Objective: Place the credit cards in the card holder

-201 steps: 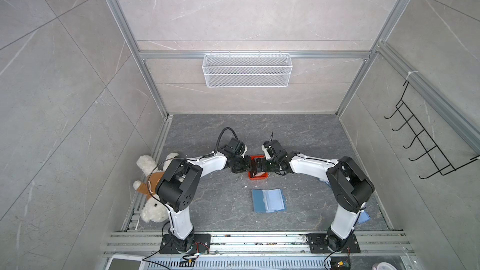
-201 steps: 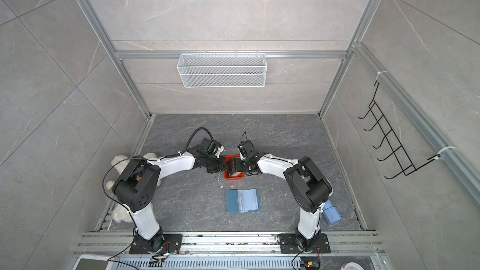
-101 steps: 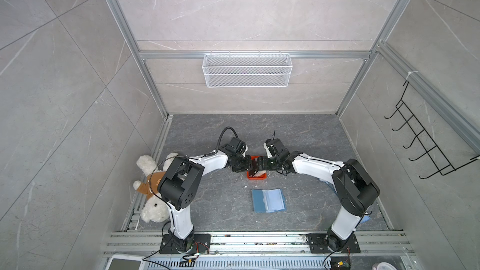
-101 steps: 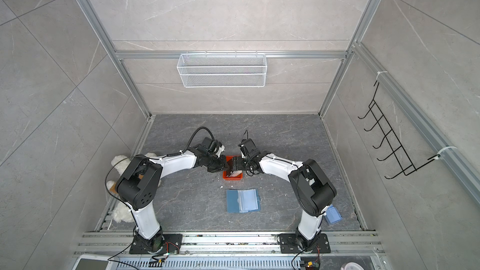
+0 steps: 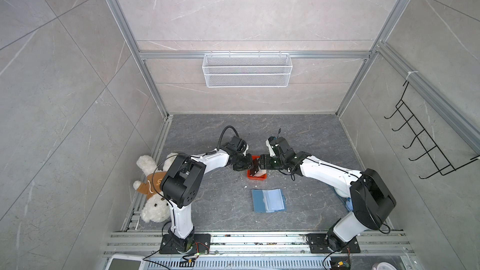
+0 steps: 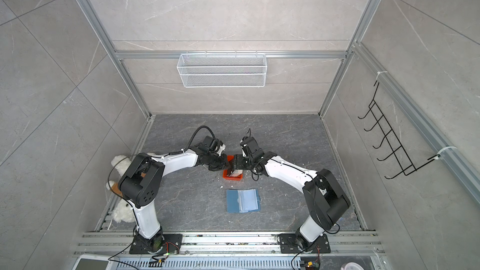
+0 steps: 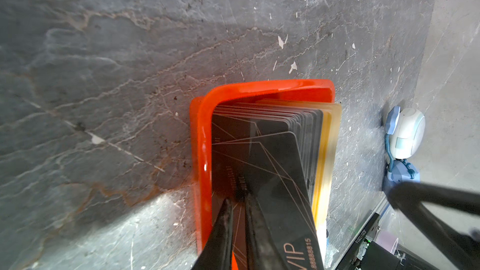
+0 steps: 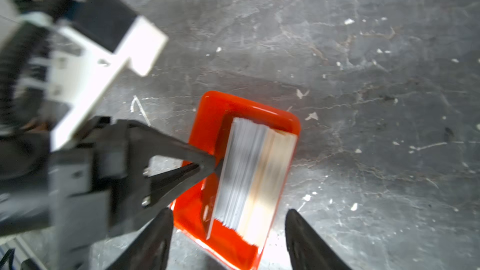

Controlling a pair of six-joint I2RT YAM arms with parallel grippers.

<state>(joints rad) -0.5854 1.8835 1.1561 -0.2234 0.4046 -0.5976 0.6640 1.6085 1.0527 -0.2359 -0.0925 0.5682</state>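
The credit cards (image 7: 272, 151) stand on edge as a dark-faced, pale-edged stack (image 8: 249, 172) in a small orange tray (image 5: 253, 176). My left gripper (image 7: 238, 200) reaches into the tray from the left. Its fingers are almost together with a thin gap. The tips (image 8: 207, 164) rest at the outermost card, which leans off the stack. Whether that card is pinched does not show. My right gripper (image 8: 228, 211) hangs open, its fingers straddling the tray's end without touching it. The blue card holder (image 5: 268, 200) lies open and flat nearer the front, also seen as the card holder (image 6: 242, 200).
A white teddy bear (image 5: 153, 190) lies at the left wall by the left arm. A wire basket (image 5: 246, 70) hangs on the back wall and a black hook rack (image 5: 420, 146) on the right wall. Small blue and white items (image 7: 405, 136) lie beside the right arm.
The right gripper has drawn back a little to the right at the orange tray, while the left has barely moved. The right jaws have narrowed a little. One card now leans off the stack at the left fingertips.
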